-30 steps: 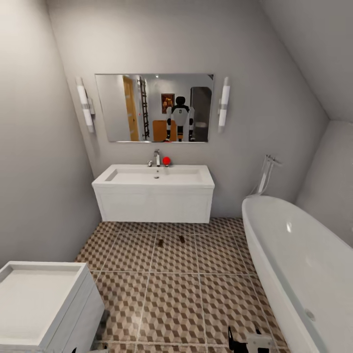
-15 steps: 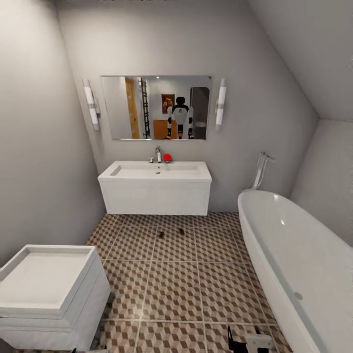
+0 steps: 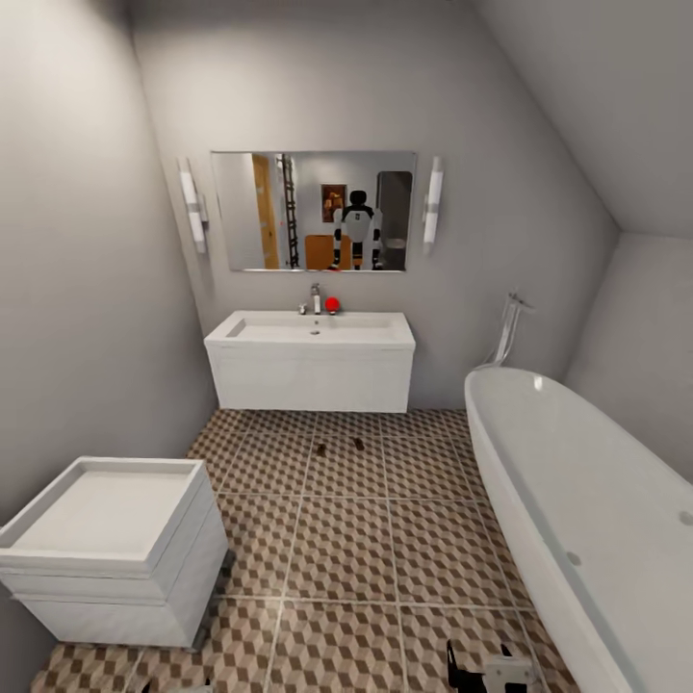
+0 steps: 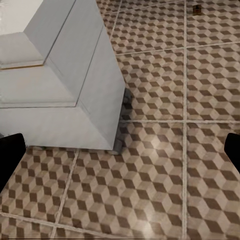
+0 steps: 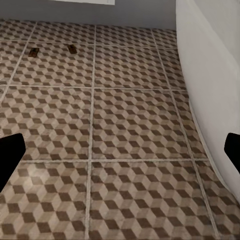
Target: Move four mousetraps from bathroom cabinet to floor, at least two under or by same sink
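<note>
Bathroom floor (image 3: 346, 549): mousetraps (image 3: 339, 447) near sink (image 3: 313, 358).

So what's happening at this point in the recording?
Nothing is being handled. The robot faces the wide white sink on its boxy vanity. Two small brown mousetraps already lie on the cube-patterned tiled floor just in front of it. The left gripper and right gripper both hang open and empty over the tiles, between a white tray-topped block and an oval white bathtub.
</note>
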